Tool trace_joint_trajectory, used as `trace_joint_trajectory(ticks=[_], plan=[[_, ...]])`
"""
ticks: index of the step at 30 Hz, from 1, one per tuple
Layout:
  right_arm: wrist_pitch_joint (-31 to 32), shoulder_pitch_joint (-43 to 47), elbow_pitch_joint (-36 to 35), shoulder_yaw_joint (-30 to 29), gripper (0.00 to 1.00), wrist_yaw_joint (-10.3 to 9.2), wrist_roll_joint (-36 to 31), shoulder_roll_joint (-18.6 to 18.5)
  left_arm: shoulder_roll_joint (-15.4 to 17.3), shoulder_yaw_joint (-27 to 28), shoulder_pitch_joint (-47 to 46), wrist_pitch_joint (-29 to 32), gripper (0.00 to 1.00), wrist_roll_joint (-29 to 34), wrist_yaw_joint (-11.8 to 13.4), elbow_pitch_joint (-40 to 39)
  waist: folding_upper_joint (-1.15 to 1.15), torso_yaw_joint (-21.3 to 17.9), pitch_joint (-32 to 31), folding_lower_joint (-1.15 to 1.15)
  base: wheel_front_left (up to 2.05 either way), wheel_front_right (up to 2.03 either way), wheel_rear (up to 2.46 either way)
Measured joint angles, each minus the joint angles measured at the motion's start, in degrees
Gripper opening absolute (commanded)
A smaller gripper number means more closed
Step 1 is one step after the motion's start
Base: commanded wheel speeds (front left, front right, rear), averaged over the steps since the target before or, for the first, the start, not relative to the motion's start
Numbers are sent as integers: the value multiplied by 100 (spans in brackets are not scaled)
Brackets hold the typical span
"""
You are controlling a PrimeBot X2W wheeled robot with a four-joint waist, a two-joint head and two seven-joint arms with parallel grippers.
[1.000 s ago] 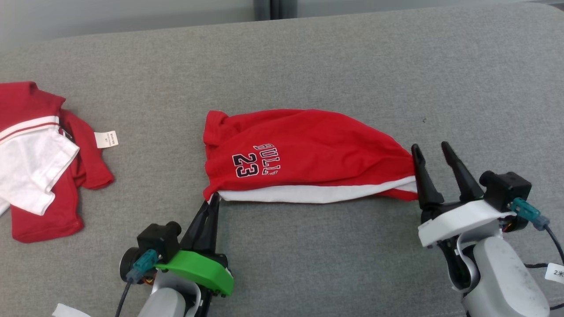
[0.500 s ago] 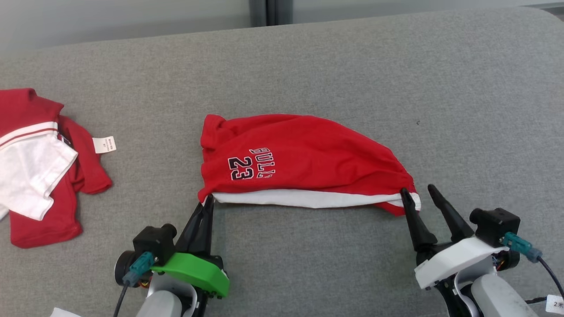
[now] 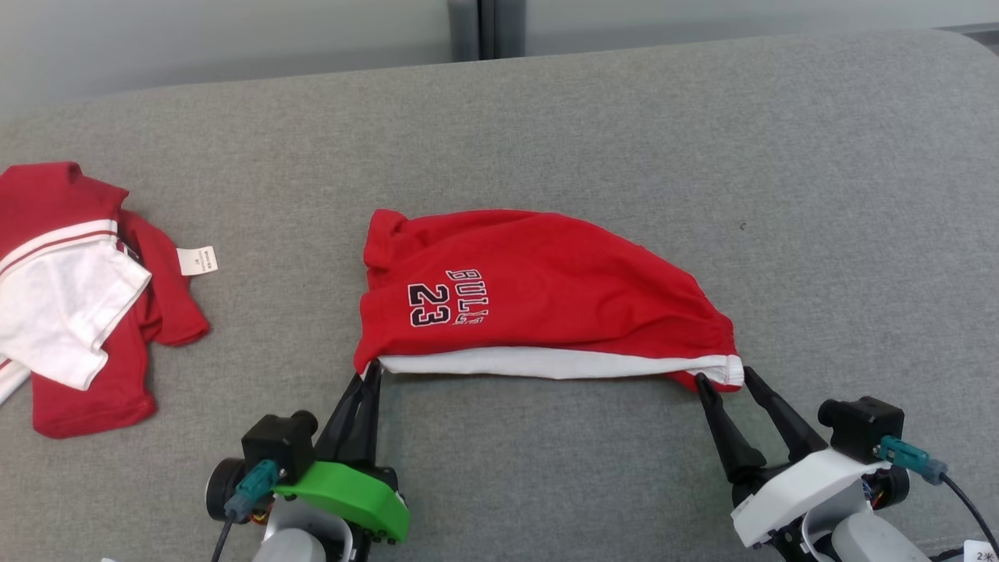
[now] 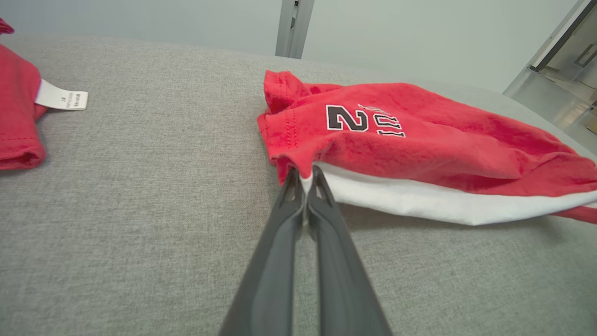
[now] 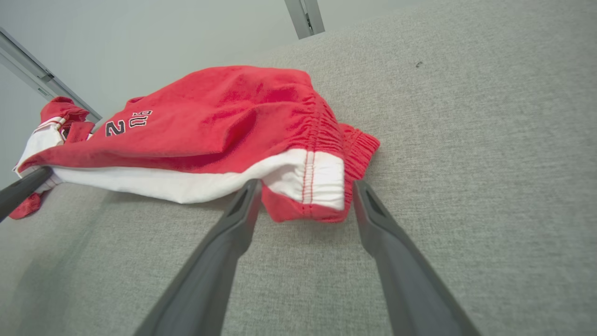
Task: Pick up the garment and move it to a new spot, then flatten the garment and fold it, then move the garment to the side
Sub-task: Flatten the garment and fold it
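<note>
Now right hand [image 3: 724, 375] drawn back toward robot, fingers apart, tips straddling garment [image 3: 538, 297] waistband corner, gripping nothing. Left hand [image 3: 374, 367] stays clamped on opposite corner. Garment lies stretched on grey surface [image 3: 624, 125]. Flattening likely unfinished, right corner probably needs grasp.

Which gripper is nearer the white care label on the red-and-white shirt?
Left. The left gripper pinches the red jersey shorts' corner, right of the white care label; the right gripper stands open at the shorts' far end.

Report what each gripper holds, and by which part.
Left gripper pinches the red shorts at their near hem corner. Right gripper is open, straddling the waistband corner, gripping nothing.
</note>
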Motion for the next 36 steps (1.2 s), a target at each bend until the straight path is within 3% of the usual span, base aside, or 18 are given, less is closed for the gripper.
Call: trace_joint_trajectory(ticks=[6,9,11,13,21,24,25,26,36], plan=[[0,-191,177,231,100,0,231,-55,-10,23,37,1,0,11,0,9,0,38,-6,0,0,0,0],[-1,-248,269,415,71,0,350,-97,-14,31,37,1,0,20,0,11,0,62,2,0,0,0,0],[0,-249,341,522,67,0,426,-151,-18,34,37,1,0,21,0,12,0,83,6,0,0,0,0],[0,-249,359,544,55,0,454,-190,-22,41,37,1,0,22,0,10,0,99,7,0,0,0,0],[0,-226,375,631,35,0,513,-247,-31,81,66,1,0,29,0,10,0,98,-9,0,0,0,0],[0,-213,349,626,20,0,513,-265,-32,90,68,1,0,45,0,25,0,89,-24,0,0,0,0],[0,-205,350,623,4,0,514,-270,-32,91,70,1,0,48,0,30,0,88,-31,0,0,0,0],[0,-196,357,625,0,0,514,-276,-33,91,73,0,0,49,0,35,0,87,-41,0,0,0,0],[0,-196,263,492,0,0,357,-243,-37,122,123,1,0,58,0,54,0,114,-134,0,0,0,0]])
